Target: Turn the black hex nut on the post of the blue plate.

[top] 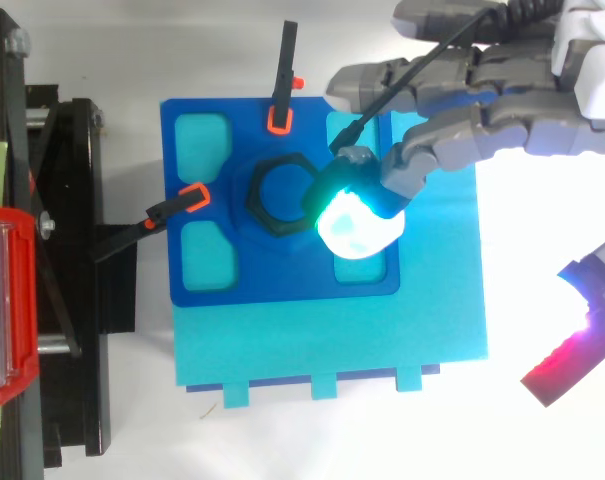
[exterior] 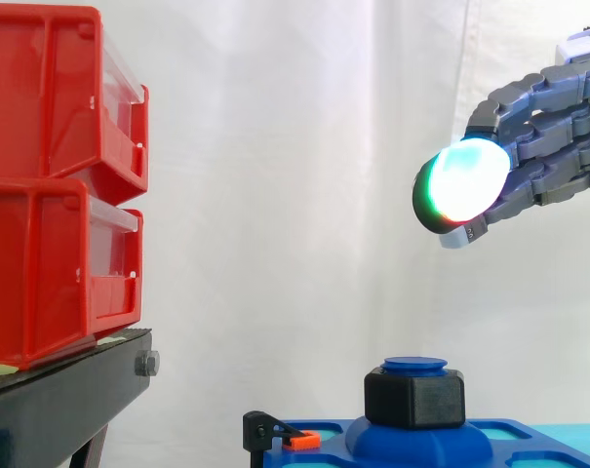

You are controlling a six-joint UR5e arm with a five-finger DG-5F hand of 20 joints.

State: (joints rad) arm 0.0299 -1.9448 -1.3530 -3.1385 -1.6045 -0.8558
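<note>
Below the hand (exterior: 548,146), hex nut (exterior: 414,398)

Quick headcount: one hand (exterior: 543,136). One black hex nut (exterior: 414,398) below the fingers, on one post (exterior: 414,366), on one blue plate (top: 282,275). Four cut-out windows (top: 202,135) in that plate: two under the fingers, two on the far side of the nut from them. Two clamps (top: 280,100) (top: 172,205), both beyond the fingertips. One cyan board (top: 332,340) underneath. Two red bins (exterior: 51,88) (exterior: 51,263) stacked on one black stand (exterior: 60,405), well away from the fingers.
</note>
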